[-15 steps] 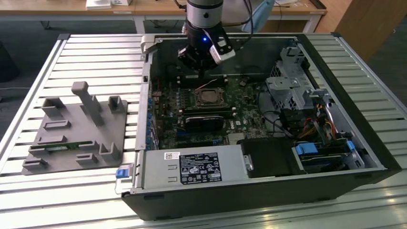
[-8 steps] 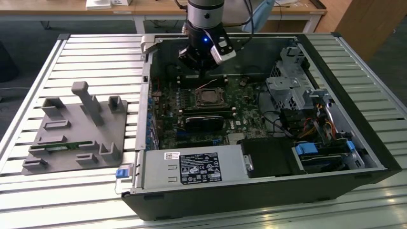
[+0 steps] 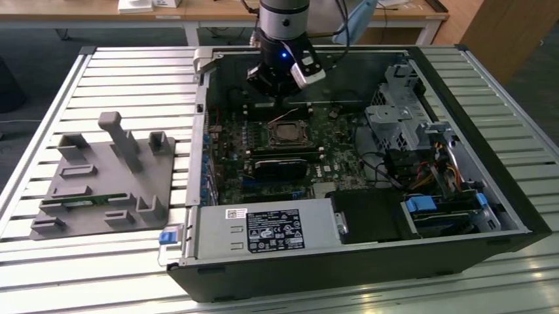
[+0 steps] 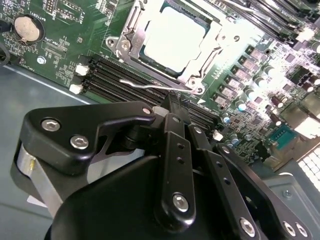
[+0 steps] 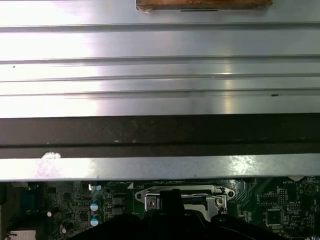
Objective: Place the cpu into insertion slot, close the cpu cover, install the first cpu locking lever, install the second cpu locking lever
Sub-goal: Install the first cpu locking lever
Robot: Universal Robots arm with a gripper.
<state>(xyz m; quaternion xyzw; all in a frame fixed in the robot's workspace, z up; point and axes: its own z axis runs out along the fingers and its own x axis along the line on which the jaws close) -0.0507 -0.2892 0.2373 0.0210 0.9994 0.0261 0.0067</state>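
Observation:
The cpu (image 4: 172, 35) lies flat in the insertion slot (image 3: 288, 134), its silver top bright in the second wrist view. The cpu cover (image 4: 126, 44) is down around it as a silver frame; its edge (image 5: 182, 192) also shows in the first wrist view. A thin wire locking lever (image 4: 145, 86) runs along the near side of the socket, standing a little off the board. My gripper (image 4: 172, 102) is shut, its black tips right at this lever; I cannot tell whether they touch it. In the exterior view the gripper (image 3: 266, 101) hangs just behind the socket inside the open computer case.
Long black memory slots (image 4: 112, 80) lie between my gripper and the socket. A black card (image 3: 279, 167) sits in front of the socket, with the power supply (image 3: 262, 229) and drive cages (image 3: 406, 124) around it. A grey fixture plate (image 3: 105, 176) stands on the slatted table at the exterior view's left.

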